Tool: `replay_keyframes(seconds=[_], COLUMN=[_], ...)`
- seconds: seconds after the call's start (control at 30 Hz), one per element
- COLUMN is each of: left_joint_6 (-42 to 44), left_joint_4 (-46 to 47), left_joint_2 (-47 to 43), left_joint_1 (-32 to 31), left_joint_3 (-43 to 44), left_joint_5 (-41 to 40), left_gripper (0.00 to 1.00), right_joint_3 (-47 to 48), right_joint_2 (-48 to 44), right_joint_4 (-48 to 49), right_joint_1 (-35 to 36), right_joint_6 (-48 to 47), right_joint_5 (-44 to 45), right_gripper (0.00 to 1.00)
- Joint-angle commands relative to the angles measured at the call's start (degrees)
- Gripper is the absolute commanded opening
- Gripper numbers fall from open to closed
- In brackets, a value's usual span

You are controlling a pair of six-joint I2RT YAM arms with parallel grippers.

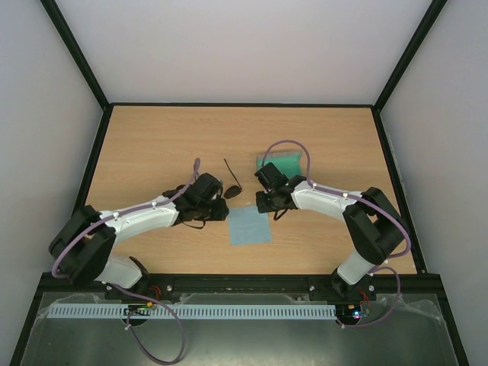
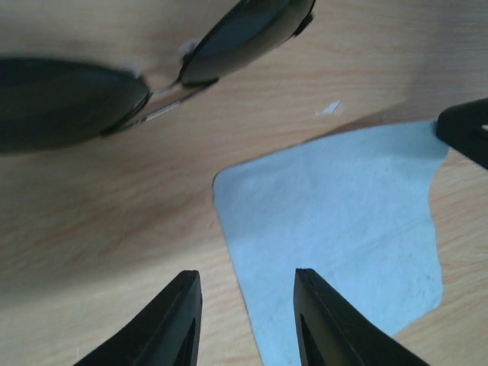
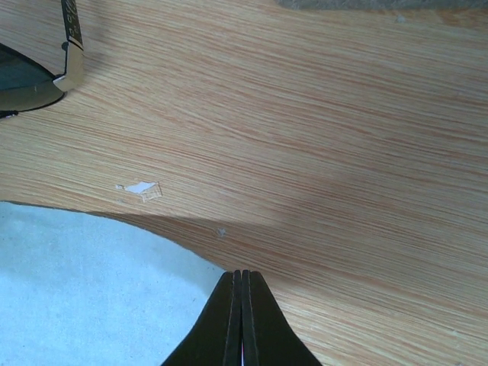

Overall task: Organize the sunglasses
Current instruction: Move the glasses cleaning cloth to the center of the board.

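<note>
With right gripper (image 3: 242, 276) clenched at the cloth (image 2: 335, 229), ease released left gripper (image 2: 245, 276) toward far edge, astride the sunglasses (image 2: 122, 95) bridge.

Sunglasses (image 2: 69, 103) blurred, cropped; green item (image 1: 288, 162), perhaps case, half-hidden.

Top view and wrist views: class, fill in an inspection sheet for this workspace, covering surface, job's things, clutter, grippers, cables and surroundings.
Surface: wooden table, with a small white chip on it.
Job's things: sunglasses on the table between the grippers, not held.
Clutter: blue cloth beside them; green item partly hidden by the right arm.
Grippers: left gripper open over the cloth's edge; right gripper shut at the cloth's edge, pinch unclear.
Cables: purple cable along each arm.
Surroundings: white walls, black frame.
</note>
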Motion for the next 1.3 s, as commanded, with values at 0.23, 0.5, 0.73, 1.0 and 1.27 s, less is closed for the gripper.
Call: replay_keyframes(seconds=[0.23, 0.5, 0.73, 1.0, 1.27], left_joint_6=[1.8, 2.4, 2.9, 3.2, 3.2], left_joint_4=[2.6, 1.1, 0.2, 0.5, 1.4], left_joint_2=[10.1, 12.5, 14.0, 16.2, 17.5], left_joint_1=[-2.9, -3.4, -3.4, -3.4, -3.5], left_joint_3=[6.3, 8.1, 9.4, 9.6, 9.8], left_joint_5=[-5.6, -9.4, -11.8, -12.4, -12.1], left_gripper=[0.23, 0.18, 0.17, 0.11, 0.15], right_joint_3=[-2.5, -2.7, -2.5, -2.4, -2.4], right_joint_2=[-0.2, -0.5, -0.2, 0.0, 0.0], right_joint_4=[-0.5, -0.1, 0.0, 0.2, 0.0], right_joint_1=[0.0, 0.1, 0.1, 0.1, 0.1], right_joint_6=[0.4, 0.4, 0.3, 0.2, 0.1], right_joint_5=[-0.9, -1.1, -1.2, -1.3, -1.2], right_gripper=[0.01, 0.01, 0.01, 0.01, 0.01])
